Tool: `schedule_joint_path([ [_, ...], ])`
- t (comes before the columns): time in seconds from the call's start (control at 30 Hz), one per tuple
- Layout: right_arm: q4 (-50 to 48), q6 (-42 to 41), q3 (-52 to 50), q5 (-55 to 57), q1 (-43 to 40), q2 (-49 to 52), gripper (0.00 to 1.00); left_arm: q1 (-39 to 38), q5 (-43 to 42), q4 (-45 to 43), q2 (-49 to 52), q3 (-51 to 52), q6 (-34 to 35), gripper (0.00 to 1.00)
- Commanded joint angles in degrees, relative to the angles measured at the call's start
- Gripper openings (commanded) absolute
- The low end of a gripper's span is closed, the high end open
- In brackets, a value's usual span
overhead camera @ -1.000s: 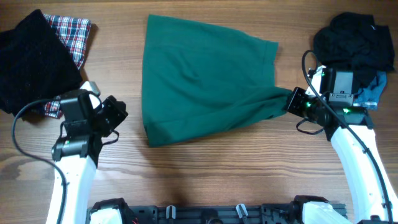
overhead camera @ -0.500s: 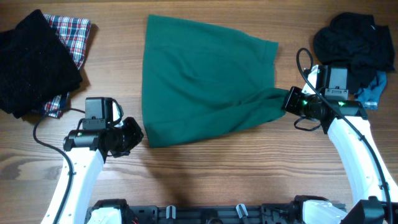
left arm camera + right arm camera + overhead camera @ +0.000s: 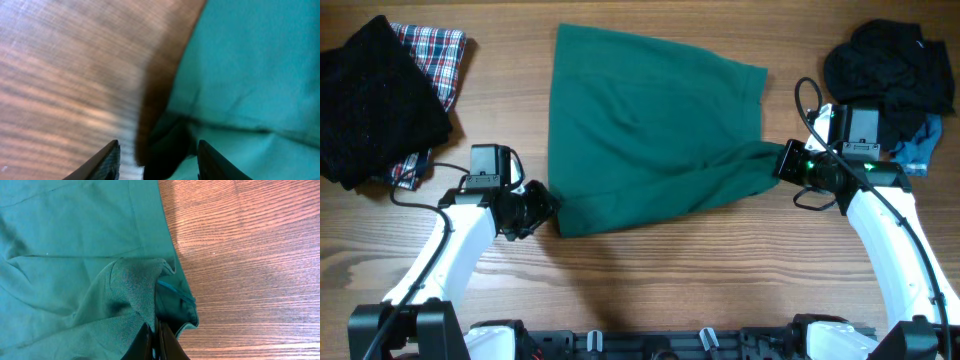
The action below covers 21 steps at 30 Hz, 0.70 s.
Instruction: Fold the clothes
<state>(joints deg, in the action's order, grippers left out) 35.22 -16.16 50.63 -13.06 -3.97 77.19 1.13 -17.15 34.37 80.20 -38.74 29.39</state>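
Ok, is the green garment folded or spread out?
Spread: the green garment lies flat on the table, its right corner bunched in the right gripper.

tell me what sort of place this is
Probably a robotics lab bench for laundry-folding trials, not a home: a white left arm and right arm stand at a wooden table, a green garment lies spread between them, and other clothes sit piled at the far corners.
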Motion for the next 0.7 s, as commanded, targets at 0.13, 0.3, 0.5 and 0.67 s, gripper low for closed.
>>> schedule_joint_path([
  [0.13, -0.02, 1.18, -0.07, -0.87, -0.13, 0.5, 0.04, -0.42, -1.9, -3.13, 0.39, -0.44, -0.68, 0.49],
  [0.3, -0.07, 1.16, -0.07, -0.87, -0.13, 0.5, 0.04, -2.95, -4.52, -3.87, 0.44, -0.44, -0.61, 0.57],
  [0.5, 0.09, 1.14, -0.07, -0.87, -0.13, 0.5, 0.04, -8.39, -4.94, -6.62, 0.44, -0.44, -0.42, 0.61],
  [0.67, 0.2, 1.16, -0.07, -0.87, -0.13, 0.5, 0.04, -9.14, -4.2, -5.38, 1.18, -0.42, -0.59, 0.59],
])
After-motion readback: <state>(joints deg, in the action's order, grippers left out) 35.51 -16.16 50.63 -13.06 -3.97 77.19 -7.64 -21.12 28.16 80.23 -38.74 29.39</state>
